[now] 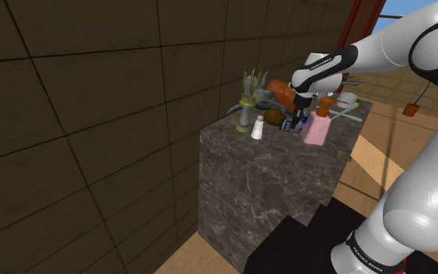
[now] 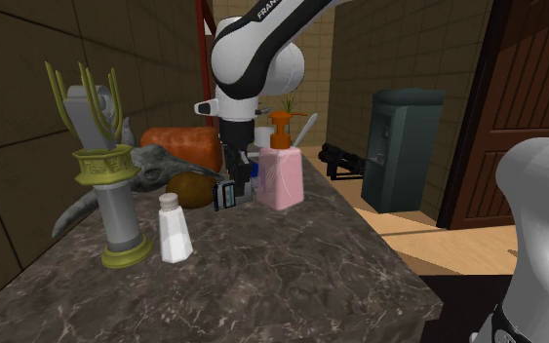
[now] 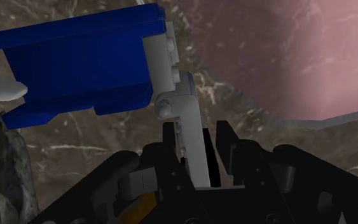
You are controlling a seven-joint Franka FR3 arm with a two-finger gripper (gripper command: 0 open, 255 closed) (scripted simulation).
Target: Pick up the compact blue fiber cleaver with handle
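The cleaver (image 3: pixel 75 63) has a blue block-like body and a pale grey handle (image 3: pixel 187 127). My black gripper (image 3: pixel 193 137) is shut on that handle, one finger on each side of it. In the second exterior view the gripper (image 2: pixel 231 161) points down over the marble counter (image 2: pixel 262 263), and the cleaver (image 2: pixel 226 195) hangs under it, next to a pink soap bottle (image 2: pixel 280 175). From the shoulder view the gripper (image 1: pixel 295 115) and cleaver (image 1: pixel 291 124) are around the middle of the counter. I cannot tell whether the cleaver touches the counter.
Close around the gripper stand a pink bottle (image 1: pixel 317 128) with an orange pump, a brown ball (image 2: pixel 192 190), a white shaker (image 2: pixel 174 229), an olive-topped grey stand (image 2: pixel 106 185), a grey skull-like piece (image 2: pixel 155 166) and an orange roll (image 2: pixel 184 146). A dark cabinet (image 2: pixel 404 146) stands beyond the counter.
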